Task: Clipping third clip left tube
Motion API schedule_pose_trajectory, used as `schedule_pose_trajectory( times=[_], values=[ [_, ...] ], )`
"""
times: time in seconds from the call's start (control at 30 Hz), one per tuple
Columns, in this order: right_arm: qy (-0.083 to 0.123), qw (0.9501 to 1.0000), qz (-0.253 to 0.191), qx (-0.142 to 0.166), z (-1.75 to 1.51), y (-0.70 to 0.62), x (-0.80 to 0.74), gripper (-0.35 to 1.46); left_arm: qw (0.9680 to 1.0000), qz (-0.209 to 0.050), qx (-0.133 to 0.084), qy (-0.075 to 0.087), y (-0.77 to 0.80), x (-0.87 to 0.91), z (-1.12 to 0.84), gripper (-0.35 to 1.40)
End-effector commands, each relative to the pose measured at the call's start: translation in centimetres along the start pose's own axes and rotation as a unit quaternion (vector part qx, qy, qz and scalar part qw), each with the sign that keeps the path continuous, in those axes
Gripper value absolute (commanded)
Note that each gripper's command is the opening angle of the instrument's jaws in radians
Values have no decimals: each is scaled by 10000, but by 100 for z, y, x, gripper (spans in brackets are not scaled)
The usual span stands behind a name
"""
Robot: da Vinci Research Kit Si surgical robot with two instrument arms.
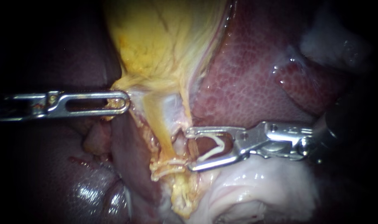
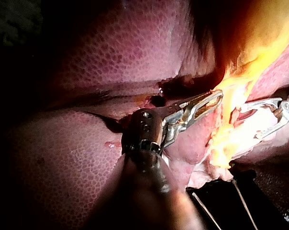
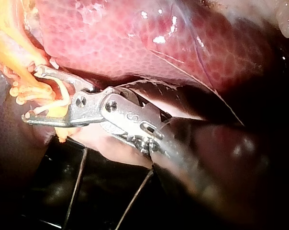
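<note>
Left side first: my left instrument [image 1: 125, 101] reaches in flat from the left. Its end effector is pressed together on the pale lower edge of the yellow gallbladder [image 1: 155, 37], with both jaws clamped on that edge. My left wrist camera shows the same, with the slotted jaws closed into the yellow tissue.

Over on the right, my right instrument [image 1: 189, 150] comes in low across the white tissue. Its end effector is spread wide, and a white clip [image 1: 210, 152] sits bowed between the jaws, touching each of them.

The left tube [image 1: 164, 137] is the yellow band running down from the gallbladder's neck. It lies just beside the open jaw tips, on their left, and not between them. A thinner brownish strand [image 1: 193, 148] crosses the mouth of the jaws.

Lower on the left tube, a pair of clips [image 1: 168, 165] sits across it, one just under the other. The lower jaw tip ends close beside them.

The dark red liver [image 1: 247, 74] lies behind it all, wet and glinting. From my right wrist camera, the jaws gape with the white clip curved inside, up against the yellow tissue.
</note>
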State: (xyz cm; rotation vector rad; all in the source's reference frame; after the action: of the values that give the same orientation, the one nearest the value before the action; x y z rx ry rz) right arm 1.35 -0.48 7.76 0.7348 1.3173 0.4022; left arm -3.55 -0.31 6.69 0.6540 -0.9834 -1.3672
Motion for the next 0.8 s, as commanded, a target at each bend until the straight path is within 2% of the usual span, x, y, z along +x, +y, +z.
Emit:
schedule_pose_trajectory(
  times=[0.03, 0.2, 0.33, 0.43, 0.8],
  values=[
    [-1, 10000, 32, 13, 3, 2, -4, 60, 10000, 1, -5, -1, 0, 0, 0, -35],
    [-21, 9999, 112, 19, 19, 11, -16, 60, 10000, -1, -9, -5, -2, 1, 0, -35],
    [-30, 9998, 175, 28, 33, 16, -12, 60, 10000, 3, -27, -21, -2, 3, 2, -35],
    [131, 9994, 284, 123, 40, 17, -7, 60, 10000, 7, -11, -10, -1, 5, 3, -35],
    [575, 9940, 681, 628, 56, -1, 13, 60, 10000, 17, -10, -15, 0, 9, 8, -35]
  ],
)
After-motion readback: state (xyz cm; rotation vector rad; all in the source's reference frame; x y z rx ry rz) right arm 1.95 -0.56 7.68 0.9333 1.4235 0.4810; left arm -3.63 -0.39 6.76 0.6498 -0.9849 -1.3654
